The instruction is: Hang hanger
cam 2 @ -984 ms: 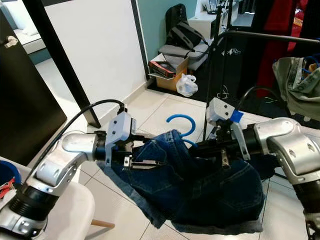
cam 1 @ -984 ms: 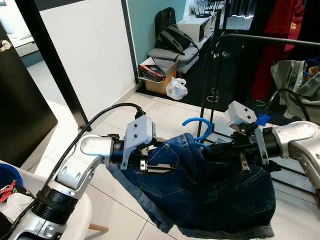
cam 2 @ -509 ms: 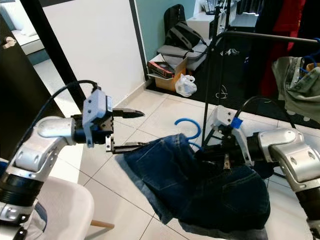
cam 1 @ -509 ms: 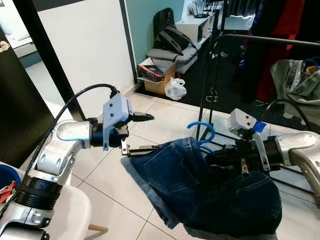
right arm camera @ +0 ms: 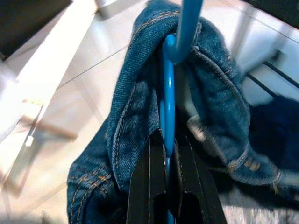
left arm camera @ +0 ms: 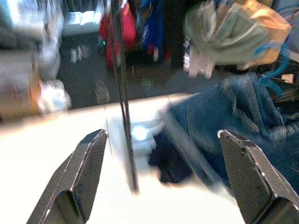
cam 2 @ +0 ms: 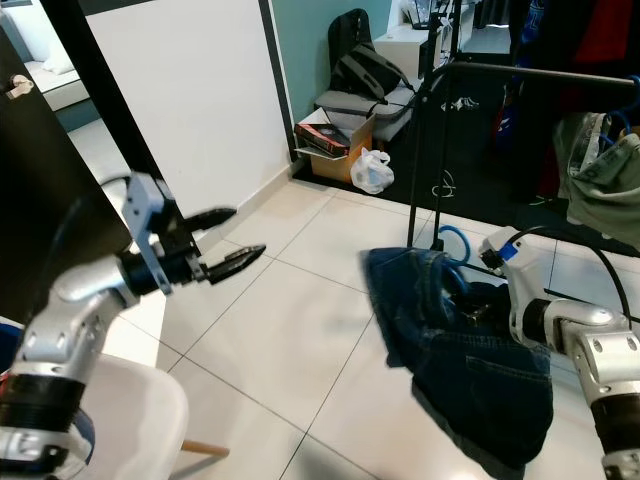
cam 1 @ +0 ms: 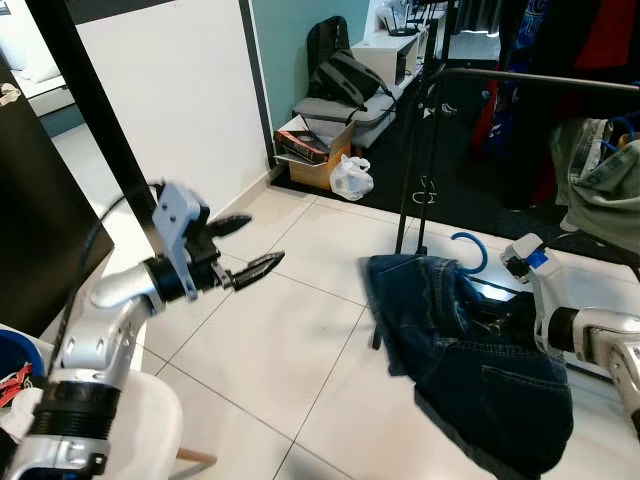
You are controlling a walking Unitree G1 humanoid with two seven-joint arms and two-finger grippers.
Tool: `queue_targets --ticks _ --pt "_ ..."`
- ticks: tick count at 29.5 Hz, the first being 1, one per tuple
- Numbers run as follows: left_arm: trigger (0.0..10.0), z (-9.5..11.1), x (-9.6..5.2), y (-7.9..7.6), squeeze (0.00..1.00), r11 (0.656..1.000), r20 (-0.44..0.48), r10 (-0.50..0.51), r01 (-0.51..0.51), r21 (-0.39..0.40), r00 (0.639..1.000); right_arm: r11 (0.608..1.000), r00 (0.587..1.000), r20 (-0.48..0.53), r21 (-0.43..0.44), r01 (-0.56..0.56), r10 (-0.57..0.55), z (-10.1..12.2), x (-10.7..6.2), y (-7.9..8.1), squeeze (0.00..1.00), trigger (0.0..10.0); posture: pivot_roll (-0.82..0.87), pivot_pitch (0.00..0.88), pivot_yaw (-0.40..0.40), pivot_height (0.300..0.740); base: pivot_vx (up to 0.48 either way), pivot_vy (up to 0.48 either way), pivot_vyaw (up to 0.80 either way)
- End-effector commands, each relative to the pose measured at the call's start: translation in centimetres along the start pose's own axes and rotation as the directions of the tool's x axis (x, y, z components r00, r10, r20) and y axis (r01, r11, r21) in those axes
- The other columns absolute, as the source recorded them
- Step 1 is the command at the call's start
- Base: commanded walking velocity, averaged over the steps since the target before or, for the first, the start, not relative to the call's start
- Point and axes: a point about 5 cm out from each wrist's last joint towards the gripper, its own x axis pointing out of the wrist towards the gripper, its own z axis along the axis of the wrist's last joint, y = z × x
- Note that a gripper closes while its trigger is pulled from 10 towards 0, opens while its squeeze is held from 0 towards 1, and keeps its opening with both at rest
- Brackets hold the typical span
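Note:
A blue plastic hanger (right arm camera: pixel 169 102) carries a pair of dark blue jeans (cam 1: pixel 470 350) draped over it. My right gripper (right arm camera: pixel 168 148) is shut on the hanger's stem, with denim folded around its fingers. In the eye views the hanger's hook (cam 1: pixel 471 244) sticks up above the jeans, below and in front of the black clothes rail (cam 1: pixel 540 78). The jeans hang down from my right arm (cam 1: pixel 590 335). My left gripper (cam 1: pixel 263 239) is open and holds nothing, out over the floor to the left, well apart from the jeans (left arm camera: pixel 219 112).
The rack's upright (cam 1: pixel 410 180) stands just left of the jeans. A grey-green garment (cam 1: pixel 600 175) hangs on the rail at the right. A cardboard box (cam 1: pixel 315 150), a white plastic bag (cam 1: pixel 352 177) and a black bag (cam 1: pixel 345 75) sit behind. White chair (cam 1: pixel 150 430) at lower left.
My left gripper let go of the jeans, opened and drew back to the left. My right gripper carried the hanger and jeans to the right, toward the rack; the jeans now hang loose.

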Motion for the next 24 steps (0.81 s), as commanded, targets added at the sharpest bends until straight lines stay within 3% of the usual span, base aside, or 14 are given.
queue_targets --ticks 1,2,4,6,10,18,24 --pt "10.0 -3.6 -1.3 0.5 0.00 0.989 -0.087 0.117 -0.124 -0.084 0.989 0.990 0.990 0.062 0.066 0.123 -0.127 -0.7 0.3 -0.6 0.00 10.0 -0.10 0.000 0.068 0.740 0.000 0.000 0.00" --pt "10.0 -3.6 -1.3 0.5 0.00 0.989 -0.087 0.117 -0.124 -0.084 0.989 0.990 0.990 0.062 0.066 0.123 -0.127 -0.7 0.3 -0.6 0.00 10.0 -0.10 0.000 0.068 0.740 0.000 0.000 0.00" --pt "10.0 -7.7 -2.6 0.4 0.00 0.946 -0.190 0.252 -0.283 -0.157 0.949 0.956 0.963 0.073 0.160 0.244 -0.258 -2.7 1.2 -0.5 0.00 10.0 -0.11 0.000 0.065 0.740 0.000 0.000 0.00" --pt "10.0 -10.1 -3.6 0.2 0.00 0.899 -0.259 0.327 -0.383 -0.212 0.909 0.927 0.943 0.071 0.221 0.303 -0.325 -3.8 1.7 -0.2 0.00 10.0 -0.10 0.000 0.062 0.740 0.000 0.000 0.00" --pt "10.0 -12.6 -4.7 -0.7 0.00 0.852 -0.350 0.361 -0.458 -0.252 0.864 0.904 0.922 0.079 0.249 0.349 -0.378 -4.1 2.1 -0.2 0.00 10.0 -0.11 0.000 0.054 0.740 0.000 0.000 0.00" --pt "10.0 -14.3 -5.7 -1.4 0.00 0.813 -0.400 0.393 -0.516 -0.270 0.828 0.888 0.902 0.109 0.259 0.381 -0.419 -3.3 2.4 -0.2 0.00 10.0 -0.12 0.000 0.052 0.740 0.000 0.000 0.00" --pt "10.0 -15.1 -5.8 -2.0 0.00 0.809 -0.421 0.390 -0.523 -0.269 0.819 0.876 0.884 0.147 0.282 0.392 -0.444 -2.4 2.6 -0.3 0.00 10.0 -0.12 0.000 0.054 0.740 0.000 0.000 0.00"
